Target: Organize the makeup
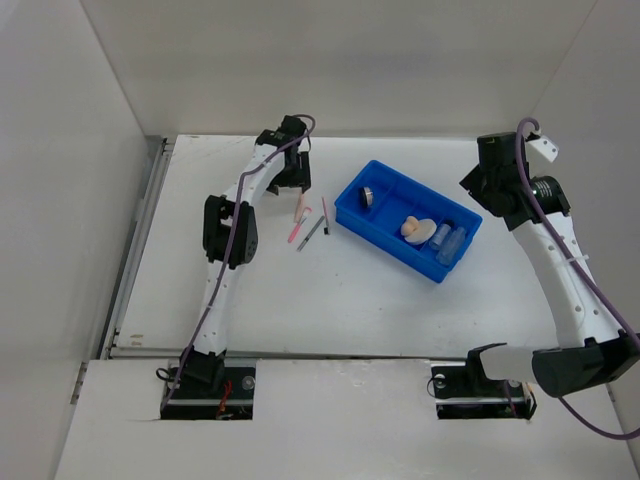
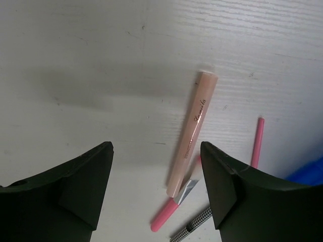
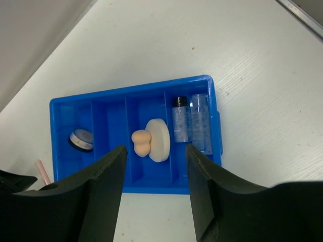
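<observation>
The blue divided tray (image 1: pixel 384 246) sits right of centre. It holds a round compact (image 1: pixel 369 196), a beige sponge (image 1: pixel 411 229) beside a white round puff (image 1: pixel 426 233), and two clear bottles (image 1: pixel 449 243). Left of the tray on the table lie a pale pink tube (image 1: pixel 300 209), a pink slim stick (image 1: pixel 296 234), a thin checkered dark pencil (image 1: pixel 312 232) and a thin pink pencil (image 1: pixel 325 214). My left gripper (image 1: pixel 291 186) is open and empty just above the pale tube (image 2: pixel 194 132). My right gripper (image 1: pixel 483 188) is open and empty, raised right of the tray (image 3: pixel 108 126).
White walls enclose the table on the left, back and right. A metal rail (image 1: pixel 140 240) runs along the left edge. In the left wrist view the pink stick (image 2: pixel 169 214) lies under the tube's near end and the tray corner (image 2: pixel 309 171) shows at the right.
</observation>
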`<move>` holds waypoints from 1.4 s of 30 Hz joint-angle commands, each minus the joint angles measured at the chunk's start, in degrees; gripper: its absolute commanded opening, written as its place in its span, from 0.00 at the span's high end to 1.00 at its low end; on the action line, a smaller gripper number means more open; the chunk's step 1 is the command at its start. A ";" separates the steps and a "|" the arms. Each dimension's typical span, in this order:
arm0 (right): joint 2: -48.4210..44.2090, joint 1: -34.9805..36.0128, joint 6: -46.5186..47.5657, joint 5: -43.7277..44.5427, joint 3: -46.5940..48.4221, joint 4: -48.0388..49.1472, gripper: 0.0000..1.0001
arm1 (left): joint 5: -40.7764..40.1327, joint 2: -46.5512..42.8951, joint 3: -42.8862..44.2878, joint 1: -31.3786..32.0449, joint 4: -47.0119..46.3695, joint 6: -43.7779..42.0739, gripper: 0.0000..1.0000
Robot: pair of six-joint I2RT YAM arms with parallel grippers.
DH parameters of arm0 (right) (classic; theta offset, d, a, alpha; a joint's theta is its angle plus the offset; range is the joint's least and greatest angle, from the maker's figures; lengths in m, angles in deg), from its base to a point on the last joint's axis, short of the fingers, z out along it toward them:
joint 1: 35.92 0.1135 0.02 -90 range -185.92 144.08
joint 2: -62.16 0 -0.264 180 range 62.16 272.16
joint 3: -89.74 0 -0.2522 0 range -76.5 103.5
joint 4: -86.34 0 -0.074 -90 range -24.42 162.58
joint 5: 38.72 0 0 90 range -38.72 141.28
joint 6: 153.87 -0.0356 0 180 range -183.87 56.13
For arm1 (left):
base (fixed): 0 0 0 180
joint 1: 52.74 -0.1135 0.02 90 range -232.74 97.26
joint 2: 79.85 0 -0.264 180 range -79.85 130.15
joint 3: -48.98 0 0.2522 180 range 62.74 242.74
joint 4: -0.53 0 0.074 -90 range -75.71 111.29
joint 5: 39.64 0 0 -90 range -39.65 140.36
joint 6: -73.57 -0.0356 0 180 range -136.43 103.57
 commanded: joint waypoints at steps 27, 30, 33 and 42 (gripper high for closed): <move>-1.71 0.28 0.88 0.51 -0.78 -1.47 0.44 | -4.46 -6.03 -4.05 2.25 -3.26 -3.20 1.00; -1.71 0.28 0.88 0.51 -1.30 -1.47 0.44 | -4.46 -14.53 -8.71 2.77 -5.81 -4.26 1.00; -1.71 0.28 0.88 -0.63 -1.92 -0.25 0.44 | -2.79 -20.70 -12.05 4.09 -6.44 -6.63 1.00; -2.50 0.28 -0.26 -3.44 -4.64 1.60 0.44 | 7.31 -19.95 -2.69 15.16 -1.52 -14.63 1.00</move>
